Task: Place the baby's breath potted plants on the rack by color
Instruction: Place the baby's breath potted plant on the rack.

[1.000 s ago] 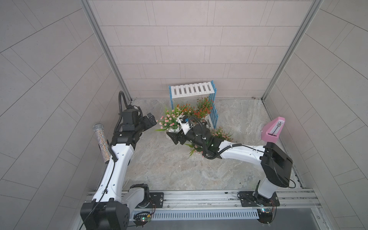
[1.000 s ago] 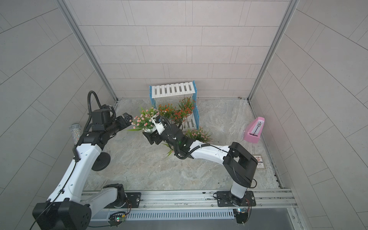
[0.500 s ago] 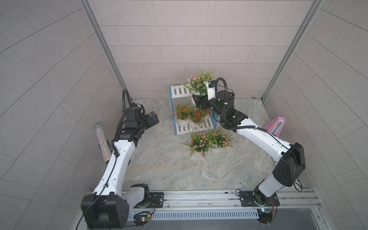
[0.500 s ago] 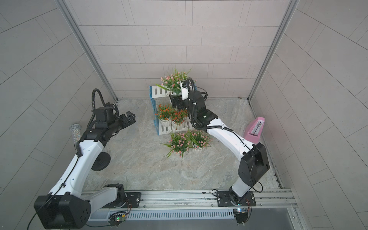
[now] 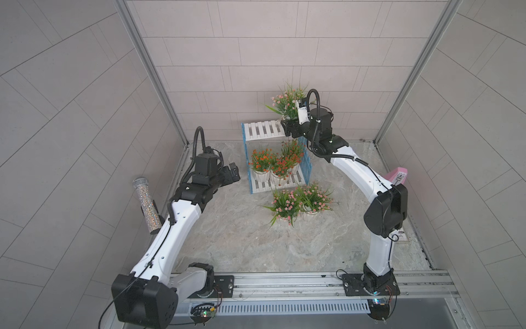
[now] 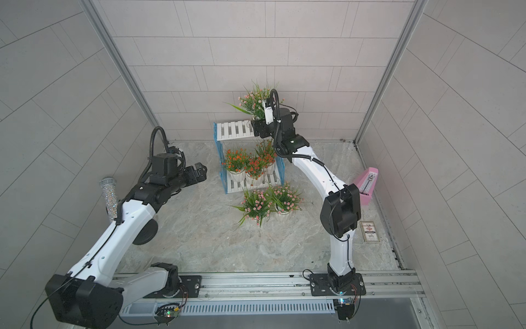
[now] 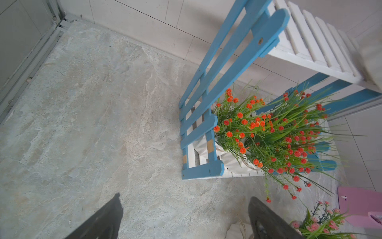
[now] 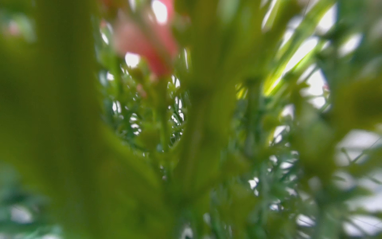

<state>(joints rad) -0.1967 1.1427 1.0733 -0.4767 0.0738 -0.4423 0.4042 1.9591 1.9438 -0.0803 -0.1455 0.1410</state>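
Top views both show the right gripper (image 5: 287, 128) clasping the pot of a pink-blossomed plant (image 5: 287, 103) at the right end of the upper shelf of the rack (image 5: 260, 131), which stands at the far edge of the worktop (image 5: 242, 245). Three red-orange plants (image 5: 277, 165) crowd the lower shelf, while two more pink plants (image 5: 299, 200) stand on the worktop just before the rack. Left of the rack, the left gripper (image 5: 232, 174) hangs above the worktop, jaws spread wide and empty.
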